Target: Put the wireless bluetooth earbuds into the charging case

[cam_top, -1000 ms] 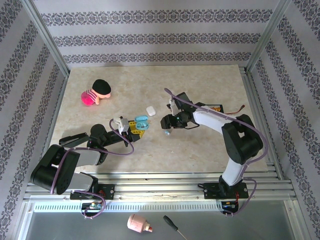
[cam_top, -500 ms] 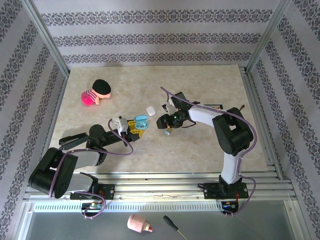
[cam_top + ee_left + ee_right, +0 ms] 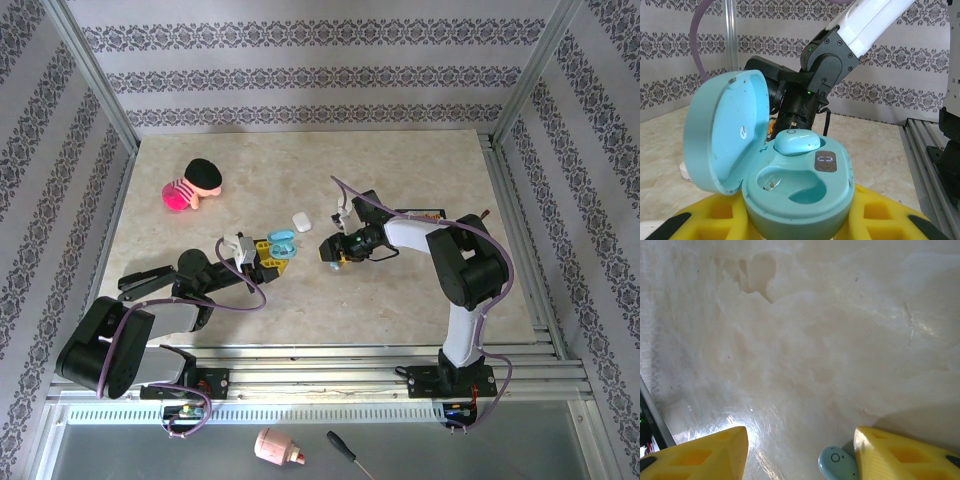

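Note:
My left gripper (image 3: 262, 256) is shut on an open teal charging case (image 3: 281, 243), holding it by its base. In the left wrist view the case (image 3: 805, 200) sits between the yellow fingers (image 3: 700, 220) with its lid swung left. One pale blue earbud (image 3: 797, 141) sits in the far slot and the near slot (image 3: 790, 185) is empty. My right gripper (image 3: 333, 251) stands open and low over the table, just right of the case. A second pale blue earbud (image 3: 838, 464) lies on the table between the fingers, right beside the right yellow finger (image 3: 905, 455).
A small white pebble-shaped case (image 3: 300, 221) lies just behind the teal case. A pink plush toy with a black hat (image 3: 190, 186) sits at the far left. An orange-and-black item (image 3: 430, 215) lies behind the right arm. A screwdriver (image 3: 345, 450) lies below the table's edge.
My right gripper has swung slightly left and toward the front and now sits lower, over the loose pale blue earbud. The left arm and the case have stayed put.

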